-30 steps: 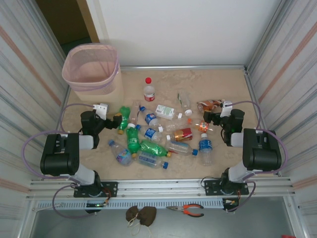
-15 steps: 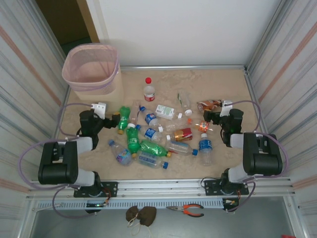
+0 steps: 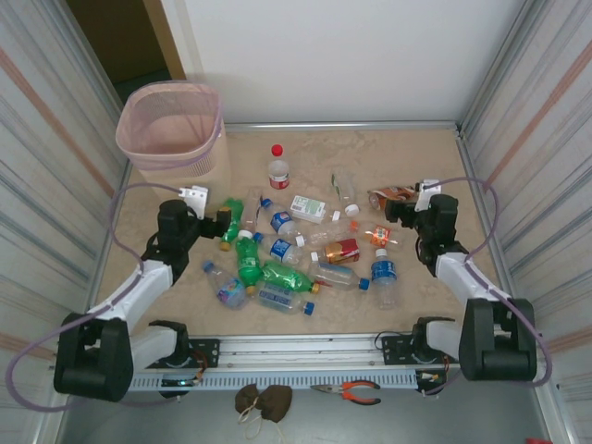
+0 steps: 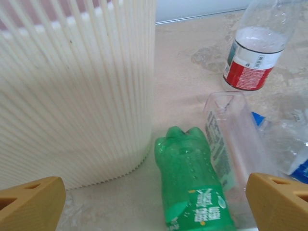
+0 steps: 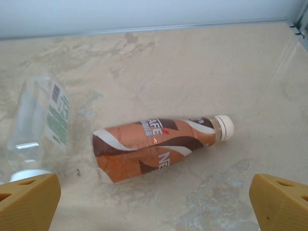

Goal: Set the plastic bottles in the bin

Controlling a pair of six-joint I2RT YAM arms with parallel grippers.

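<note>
The bottles [image 3: 287, 276] lie scattered across the middle of the worktop [image 3: 416, 157], and the bin [image 3: 176, 159] stands in its far-left corner. The left hand [image 3: 220, 220] is spread wide and empty, with a green bottle [image 4: 190, 192] just ahead beside the bin. The right hand [image 3: 393, 215], equally wide and empty, faces a brown bottle [image 5: 154, 147].

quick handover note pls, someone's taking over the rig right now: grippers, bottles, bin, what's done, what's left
Left gripper: open, empty, low over a lying green bottle, right beside the bin.
Right gripper: open, empty, facing a lying brown coffee bottle.
Things: the plastic bottles lie scattered mid-table between the arms; the bin stands at the far left corner.
Done: nothing that I can see. The bin looks empty from above.
Left: every bottle. The green one and the brown one look like the likeliest first picks.
</note>
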